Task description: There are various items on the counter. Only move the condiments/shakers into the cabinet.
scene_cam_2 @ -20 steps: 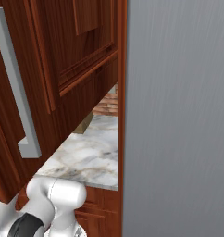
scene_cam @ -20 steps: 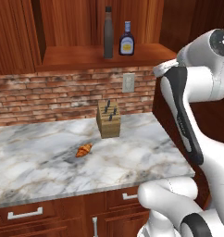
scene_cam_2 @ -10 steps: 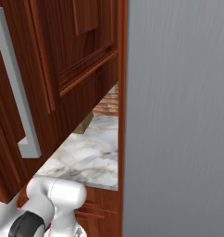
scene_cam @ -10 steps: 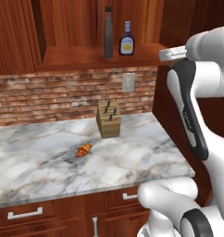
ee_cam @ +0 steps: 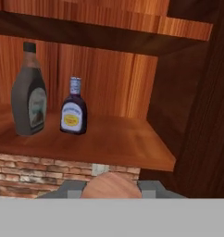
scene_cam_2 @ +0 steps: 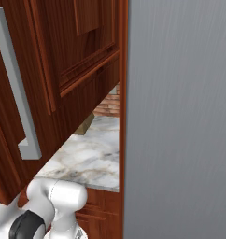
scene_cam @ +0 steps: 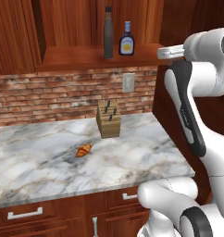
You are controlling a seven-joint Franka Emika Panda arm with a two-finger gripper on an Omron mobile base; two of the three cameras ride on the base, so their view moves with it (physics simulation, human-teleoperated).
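Note:
In the hand view my gripper (ee_cam: 110,190) is shut on the short brown shaker (ee_cam: 109,184), whose round top shows between the grey fingers (ee_cam: 70,189). It hangs just in front of the cabinet shelf (ee_cam: 114,143), about level with the board. On that shelf stand the tall dark-brown bottle (ee_cam: 29,92) (scene_cam: 108,32) and the small dark-blue bottle with a yellow label (ee_cam: 73,110) (scene_cam: 127,40), side by side at the left. The croissant (scene_cam: 84,149) and the knife block (scene_cam: 108,119) sit on the marble counter (scene_cam: 49,162).
The cabinet's right side wall (ee_cam: 202,115) stands close to my hand. An upper shelf board (ee_cam: 109,28) runs overhead. The shelf to the right of the blue bottle is bare. A cabinet door with a silver handle (scene_cam_2: 17,112) and a grey panel (scene_cam_2: 180,116) crowd the right base view.
My arm has lifted the hand with the shaker from below shelf height up to the shelf's front edge. The bottles, croissant and knife block have stayed put.

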